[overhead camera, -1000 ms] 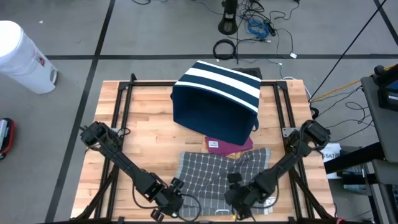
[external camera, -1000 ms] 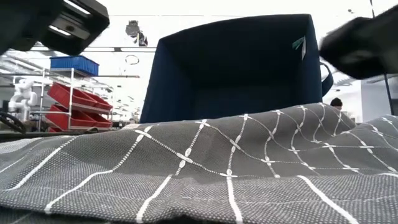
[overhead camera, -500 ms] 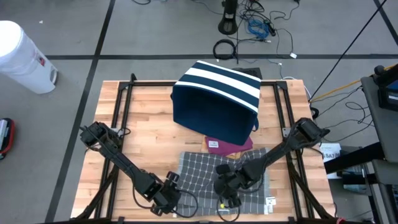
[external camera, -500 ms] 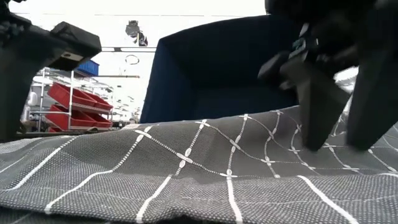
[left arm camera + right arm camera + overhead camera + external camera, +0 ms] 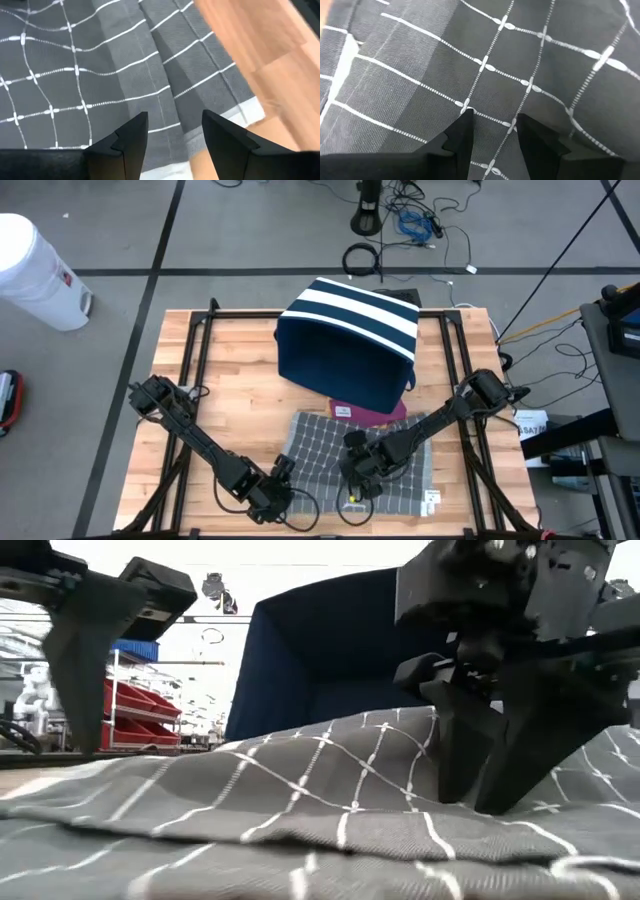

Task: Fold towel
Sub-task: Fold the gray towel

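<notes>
The grey towel with a white grid pattern point(image 5: 375, 460) is spread on the wooden surface point(image 5: 240, 380), lower centre of the high view. Right gripper point(image 5: 356, 483) is seen over it, fingers parted, nothing held. Left gripper point(image 5: 277, 492) is found at its lower-left edge, fingers parted.

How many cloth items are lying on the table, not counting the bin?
2: the grey checked towel at the near edge between both grippers, and a maroon cloth partly under it beside the striped bin. More may be hidden.

table point(image 5: 230, 370): wood | on it: towel point(image 5: 325, 450), bin point(image 5: 350, 345), pink cloth point(image 5: 365, 416)
</notes>
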